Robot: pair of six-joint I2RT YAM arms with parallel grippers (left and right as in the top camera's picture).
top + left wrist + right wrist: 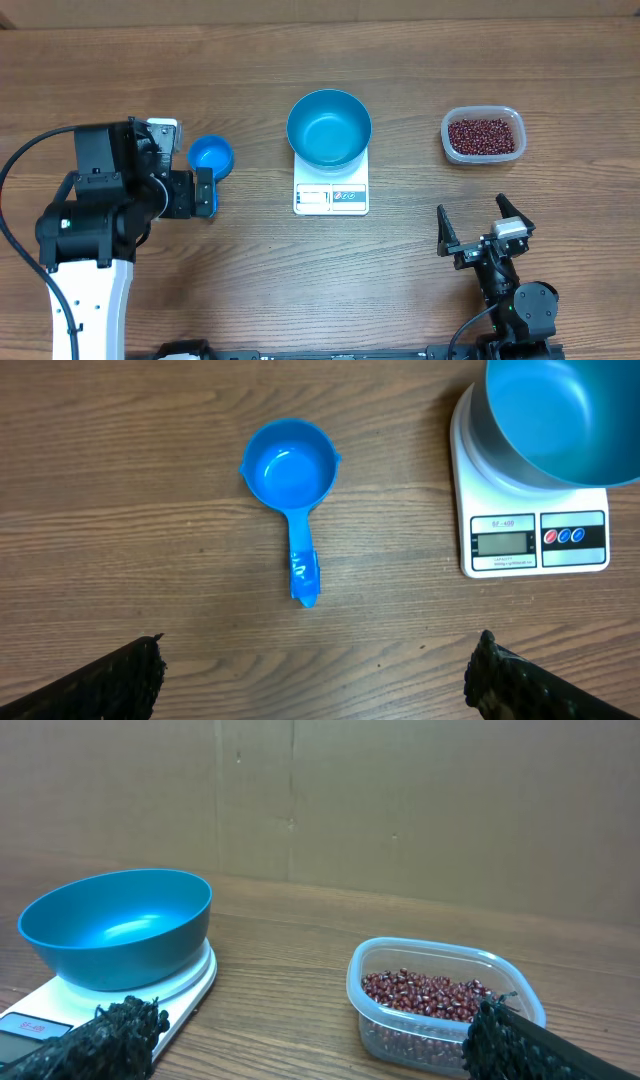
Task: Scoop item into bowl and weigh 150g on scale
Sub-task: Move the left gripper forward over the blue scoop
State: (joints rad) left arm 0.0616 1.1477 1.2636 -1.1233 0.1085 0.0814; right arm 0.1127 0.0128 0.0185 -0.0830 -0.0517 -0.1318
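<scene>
Blue scoop [290, 470] is ungripped; left pincer [318, 650] and right pincer [472, 208] are found open. Beans [484, 135] could be spilled if it is tilted.

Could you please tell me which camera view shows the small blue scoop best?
The left wrist view: the scoop lies whole and unobstructed, cup and handle both visible. Overhead shows its cup clearly, but the handle is mostly hidden by the left arm. The right wrist view misses it.

Black left arm [100, 205] with white link [88, 300] and black cable [28, 148]; right tool [472, 208] black.
</scene>
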